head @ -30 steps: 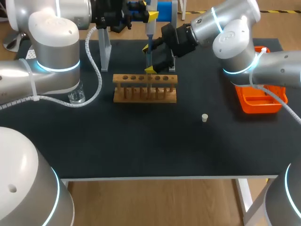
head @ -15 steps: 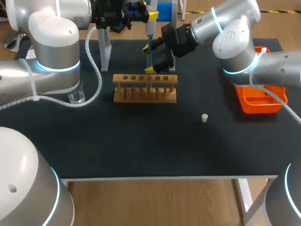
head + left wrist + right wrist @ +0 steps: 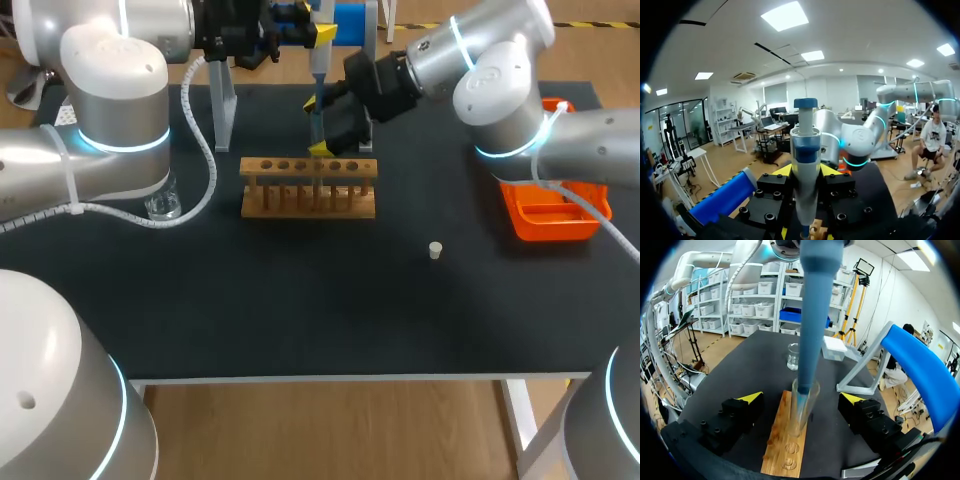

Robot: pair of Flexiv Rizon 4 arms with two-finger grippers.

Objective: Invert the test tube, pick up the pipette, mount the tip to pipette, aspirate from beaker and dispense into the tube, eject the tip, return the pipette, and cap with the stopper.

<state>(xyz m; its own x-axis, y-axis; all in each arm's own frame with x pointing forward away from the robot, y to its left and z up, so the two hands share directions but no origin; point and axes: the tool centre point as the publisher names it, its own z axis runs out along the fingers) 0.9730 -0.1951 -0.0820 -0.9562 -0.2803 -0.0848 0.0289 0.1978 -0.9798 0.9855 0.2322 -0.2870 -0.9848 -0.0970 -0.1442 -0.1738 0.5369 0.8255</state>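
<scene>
Black table [image 3: 300, 300], wooden rack [image 3: 308, 200] mid-surface. In rack, test tube [image 3: 801, 412] upright between spread fingers of right gripper [image 3: 801, 398], touching neither: claw released. Above, left gripper [image 3: 805, 172] clenched on pipette [image 3: 804, 142], long axis vertical, in line with tube. Blue tip [image 3: 809, 330] reaches into tube mouth. Likely dispensing step, and left arm's work. White stopper [image 3: 435, 250] lies well apart, nearer right arm.
</scene>
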